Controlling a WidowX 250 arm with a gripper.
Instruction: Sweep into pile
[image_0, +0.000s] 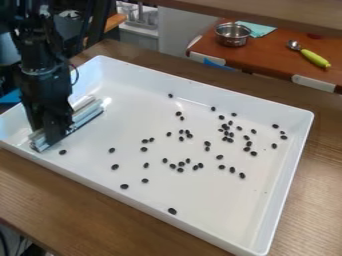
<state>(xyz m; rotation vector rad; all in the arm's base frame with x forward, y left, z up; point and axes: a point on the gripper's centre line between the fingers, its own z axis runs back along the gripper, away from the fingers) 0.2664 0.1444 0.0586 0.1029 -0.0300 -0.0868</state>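
Work surface, seen from where I stand: a white rectangular tray (214, 200) with raised walls lies on a brown wood-grain table (80, 200). The black robot arm (43, 65) enters at the upper left, and its gripper (53, 135) hangs down inside the tray, near the left end. The fingers are closed on the sweeper bar (87, 116) — a long, pale, glossy piece with a dark lower edge, running slantwise to either side of them. Their exact contact with it is hard to make out in the dark.

The black beans (230, 140) are scattered over the tray floor, not gathered in one pile. The thickest group lies right of the middle, several of them touching or nearly so; looser ones spread toward the right wall and across the centre. A few strays lie toward the near wall, one of them just beside it. One bean (63, 152) sits near the lower end of the sweeper bar, well apart from the main group.

Beyond the table, on a reddish-brown counter (267, 57): a metal pot (234, 36) standing upright, a teal cloth (259, 28) beside it, and — farther right — a spoon with a yellow-green handle (314, 58), lying down.
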